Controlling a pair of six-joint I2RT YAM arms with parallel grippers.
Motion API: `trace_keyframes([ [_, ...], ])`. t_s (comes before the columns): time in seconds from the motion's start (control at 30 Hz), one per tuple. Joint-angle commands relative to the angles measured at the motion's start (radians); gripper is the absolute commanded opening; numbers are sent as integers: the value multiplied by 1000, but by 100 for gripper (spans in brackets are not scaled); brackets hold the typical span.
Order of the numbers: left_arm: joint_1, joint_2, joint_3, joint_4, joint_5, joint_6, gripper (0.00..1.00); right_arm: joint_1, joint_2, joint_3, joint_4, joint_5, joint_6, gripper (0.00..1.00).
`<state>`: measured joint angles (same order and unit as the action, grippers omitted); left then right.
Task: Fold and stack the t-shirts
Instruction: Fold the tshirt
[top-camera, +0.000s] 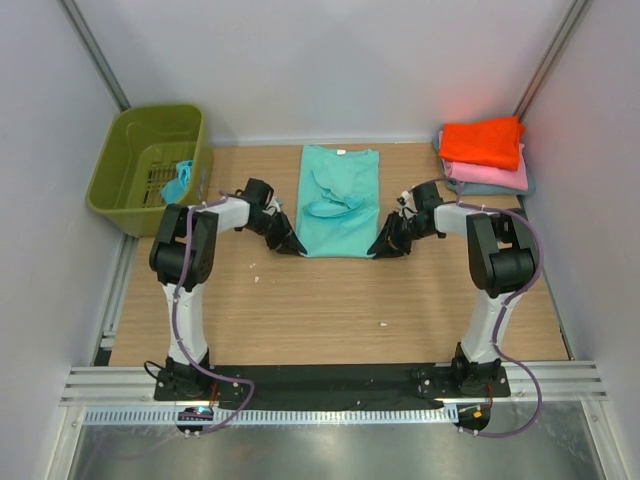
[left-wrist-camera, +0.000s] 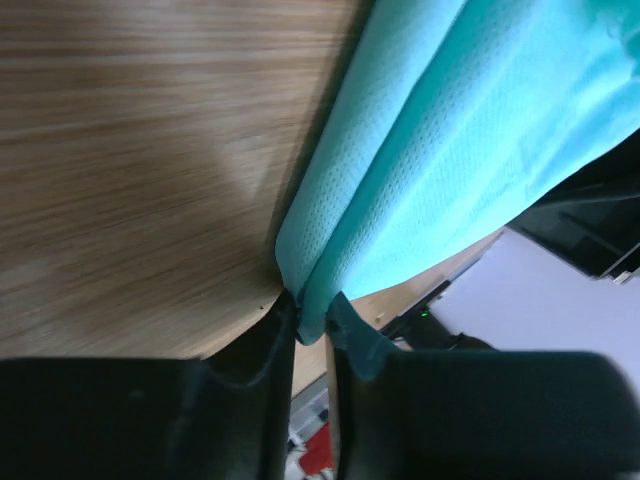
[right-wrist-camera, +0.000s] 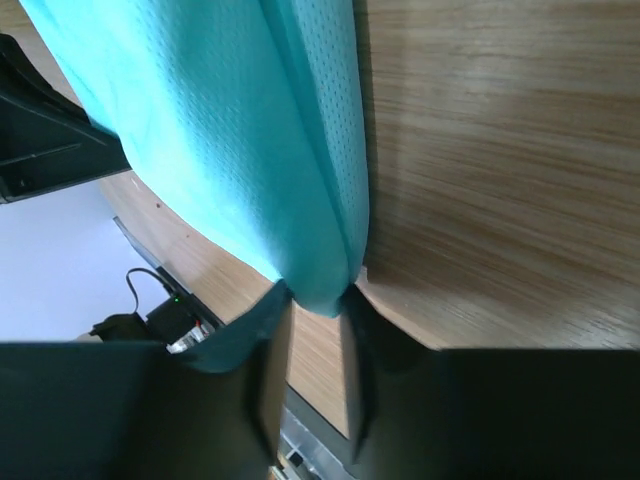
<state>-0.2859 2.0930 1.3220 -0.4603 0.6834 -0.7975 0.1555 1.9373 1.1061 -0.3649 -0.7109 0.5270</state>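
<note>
The soft teal cloth t-shirt (top-camera: 340, 205) lies flat in the middle of the wooden table (top-camera: 330, 310). The left gripper (top-camera: 291, 246) and the right gripper (top-camera: 383, 248) each pinch one near corner. Only a little cloth sits in each pinch, so a corner may slip out and the fold go crooked.

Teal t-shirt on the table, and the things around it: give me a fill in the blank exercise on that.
1. The left gripper and right gripper each pinch a near ____ of the teal t-shirt.
2. The top shirt of the folded stack is ____.
3. In the top view, the olive-green basket stands to the teal t-shirt's ____.
Missing words: corner; orange; left.
</note>
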Motion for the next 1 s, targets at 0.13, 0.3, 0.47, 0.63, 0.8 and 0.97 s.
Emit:
trace_keyframes([
  [0.13, -1, -57, -1, 2, -42, 20, 2, 3, -90, -17, 1, 16, -15, 10],
  [0.3, -6, -155, 34, 14, 19, 32, 0, 3, -233, 9, -37, 44, -38, 1],
  [0.47, -18, -305, 34, 15, 48, 20, 0, 1, -359, 61, -111, 28, -42, 1],
  [0.63, -41, -384, 16, 17, 50, 21, 0, 3, -439, 55, -177, 16, -71, 1],
  [0.8, -50, -386, -3, 6, 42, 23, 0, 4, -460, 20, -174, 19, -65, 2],
  [0.97, -48, -326, 42, -1, 19, 52, 0, 3, -456, -5, -135, 27, -61, 2],
])
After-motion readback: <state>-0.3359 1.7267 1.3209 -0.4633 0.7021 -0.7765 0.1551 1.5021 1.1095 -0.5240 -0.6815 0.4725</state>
